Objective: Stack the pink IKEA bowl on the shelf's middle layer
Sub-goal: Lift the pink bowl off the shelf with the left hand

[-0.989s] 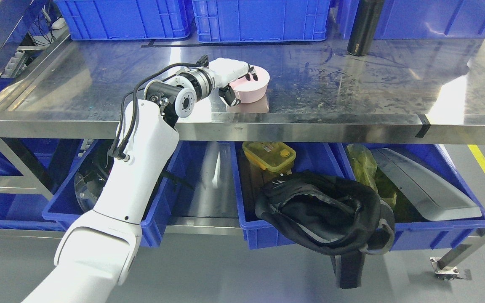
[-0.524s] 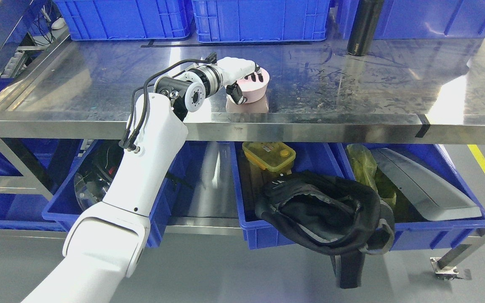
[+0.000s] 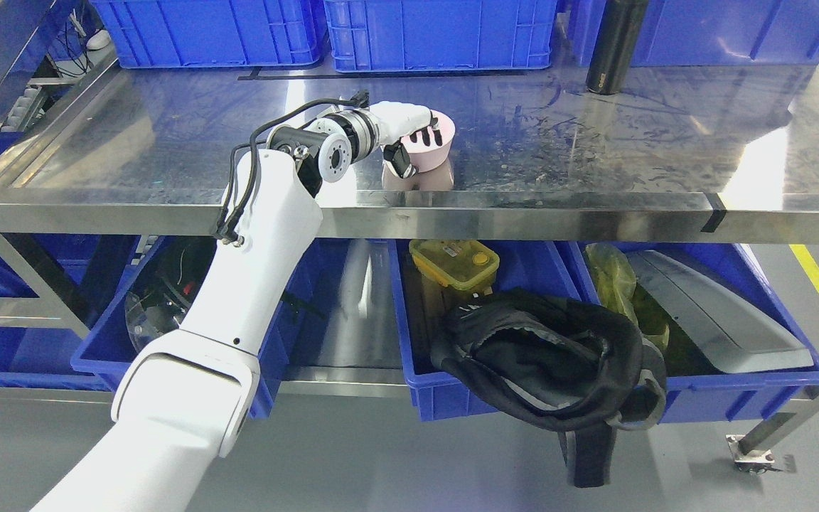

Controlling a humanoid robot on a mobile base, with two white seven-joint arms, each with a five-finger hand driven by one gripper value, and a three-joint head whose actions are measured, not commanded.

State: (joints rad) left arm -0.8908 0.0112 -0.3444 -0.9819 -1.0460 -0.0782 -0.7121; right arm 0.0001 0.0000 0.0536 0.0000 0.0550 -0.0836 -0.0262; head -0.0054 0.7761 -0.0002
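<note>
I am reaching my left arm over the steel shelf (image 3: 168, 142), the middle layer. My left hand (image 3: 409, 139) is gripping the pink bowl (image 3: 432, 148), fingers over its rim and thumb on its side. The bowl is sitting near the shelf's front edge, maybe just lifted; I am not able to tell. No second bowl is showing, so the stacking looks undone. My hand is hiding the bowl's left side.

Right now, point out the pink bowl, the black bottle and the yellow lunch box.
pink bowl (image 3: 429, 151), head view, on its outer side wall.
black bottle (image 3: 613, 50), head view, on its body.
yellow lunch box (image 3: 452, 260), head view, on its lid.
</note>
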